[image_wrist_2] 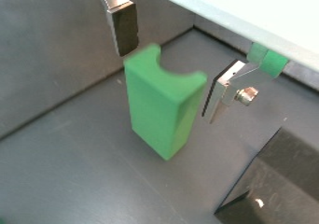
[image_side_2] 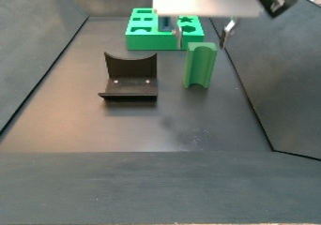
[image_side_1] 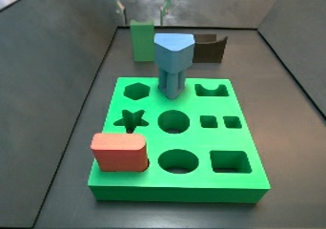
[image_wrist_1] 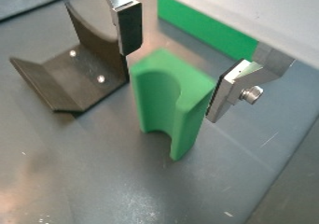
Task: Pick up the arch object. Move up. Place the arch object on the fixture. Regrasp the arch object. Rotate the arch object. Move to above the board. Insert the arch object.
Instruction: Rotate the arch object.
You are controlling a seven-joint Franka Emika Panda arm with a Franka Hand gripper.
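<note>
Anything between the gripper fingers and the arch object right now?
Nothing visible. In both wrist views the open gripper straddles the upright arch object, one finger on each side with bare gaps between. The fixture sits off to the side, clear of it.

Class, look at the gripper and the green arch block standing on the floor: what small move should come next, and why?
Probably lower a little and close. The gripper hangs open over the arch block, one finger on each side, neither touching. The block stands upright on the floor beside the fixture, not yet lifted.
</note>
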